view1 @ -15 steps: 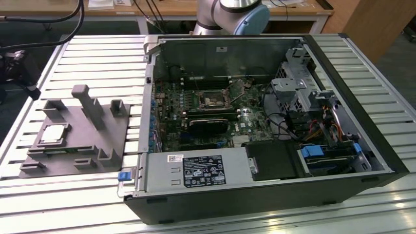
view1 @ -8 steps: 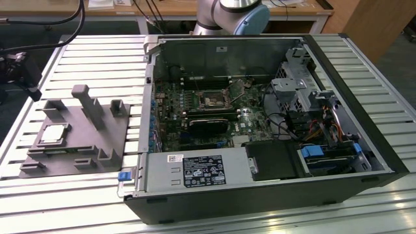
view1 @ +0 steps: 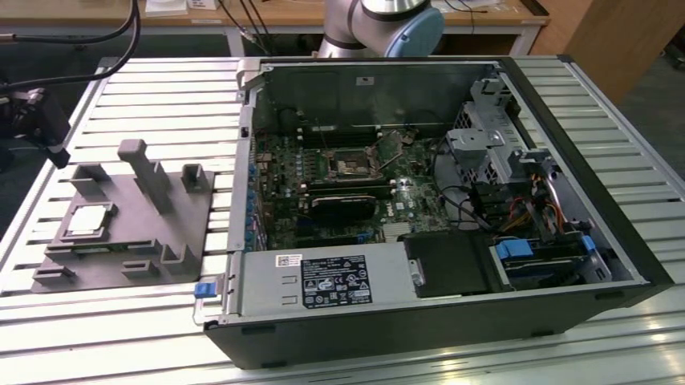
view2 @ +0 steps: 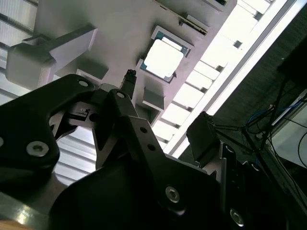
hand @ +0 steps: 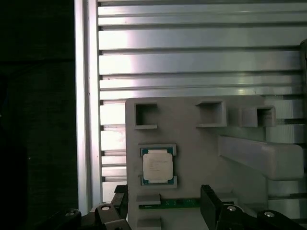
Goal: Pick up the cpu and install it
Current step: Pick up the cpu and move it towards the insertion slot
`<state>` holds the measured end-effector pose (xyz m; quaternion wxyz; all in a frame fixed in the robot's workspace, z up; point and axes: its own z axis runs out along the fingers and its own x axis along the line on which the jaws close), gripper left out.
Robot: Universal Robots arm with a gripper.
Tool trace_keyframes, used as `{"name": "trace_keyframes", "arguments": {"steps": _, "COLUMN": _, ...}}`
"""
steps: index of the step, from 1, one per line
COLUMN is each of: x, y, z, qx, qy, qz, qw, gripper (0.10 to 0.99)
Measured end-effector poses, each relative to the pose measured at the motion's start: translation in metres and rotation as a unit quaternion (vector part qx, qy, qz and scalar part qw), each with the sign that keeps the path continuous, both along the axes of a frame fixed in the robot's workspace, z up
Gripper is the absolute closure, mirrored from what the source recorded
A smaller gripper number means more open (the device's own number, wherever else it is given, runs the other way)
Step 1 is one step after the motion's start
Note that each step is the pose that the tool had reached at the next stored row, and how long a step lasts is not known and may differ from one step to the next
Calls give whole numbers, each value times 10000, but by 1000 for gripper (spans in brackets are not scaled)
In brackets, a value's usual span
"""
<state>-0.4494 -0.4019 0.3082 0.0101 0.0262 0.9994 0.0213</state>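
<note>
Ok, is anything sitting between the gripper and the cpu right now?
Nothing visible does. In the first wrist view the cpu lies uncovered in its recess on the grey tray, and the gripper is open and empty. The tray's upright blocks stand beside the cpu, not over it.

place: robotics lab | evidence: slatted aluminium bench [view1: 160,88], opened computer tower [view1: 428,333], robot arm [view1: 386,24], wooden desk [view1: 300,14] behind

A grey tray [view1: 139,216] with upright blocks lies on the slatted metal desk [view1: 160,88], just beside an open computer case [view1: 428,333] showing its circuit board [view1: 284,172].
</note>
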Motion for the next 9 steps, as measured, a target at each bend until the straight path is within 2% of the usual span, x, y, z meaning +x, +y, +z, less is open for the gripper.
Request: {"name": "trace_keyframes", "arguments": {"steps": 9, "x": 0, "y": 0, "z": -37, "qx": 0, "qy": 0, "qz": 0, "qw": 10000, "gripper": 380}}
